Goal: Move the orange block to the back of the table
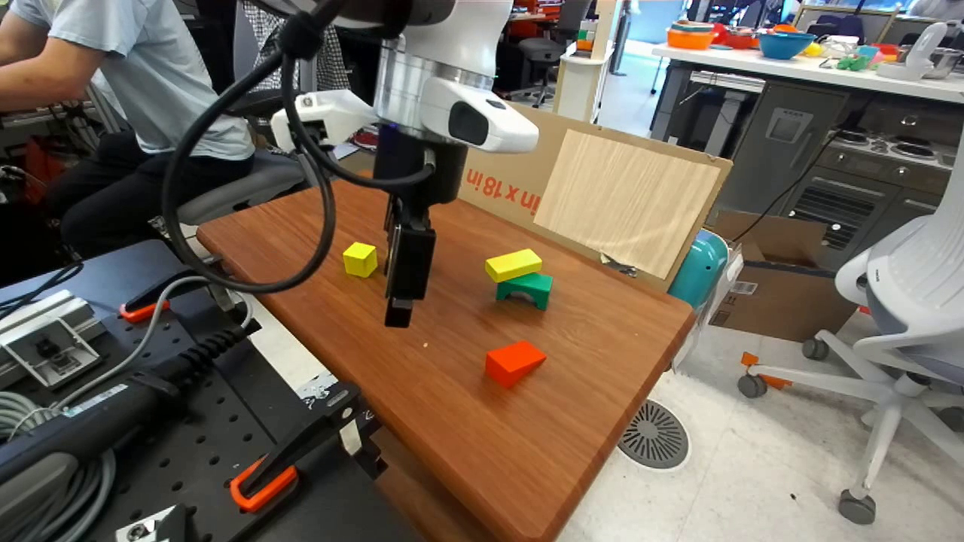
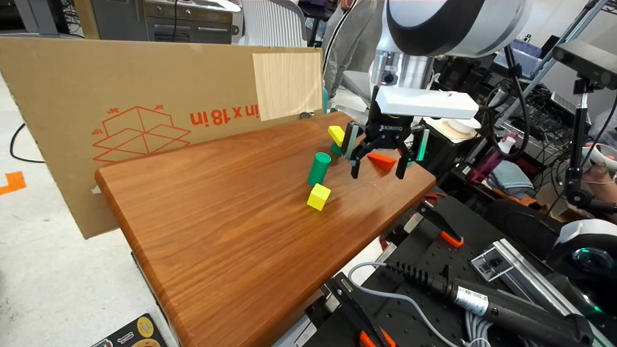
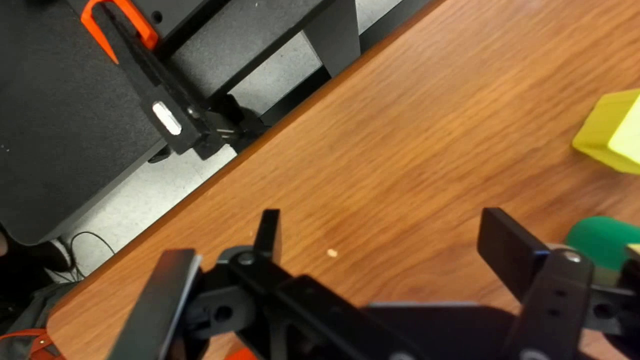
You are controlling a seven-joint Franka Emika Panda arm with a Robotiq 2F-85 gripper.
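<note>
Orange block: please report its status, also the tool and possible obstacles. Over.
Tool open, holding nothing. Orange block on table, not gripped. Green arch topped by yellow block nearby, possibly in the way.

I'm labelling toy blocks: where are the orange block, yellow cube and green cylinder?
Orange block (image 1: 515, 361), in an exterior view: top face.
Yellow cube (image 2: 318, 197), in an exterior view: visible middle.
Green cylinder (image 2: 319, 169), in an exterior view: curved side.
</note>
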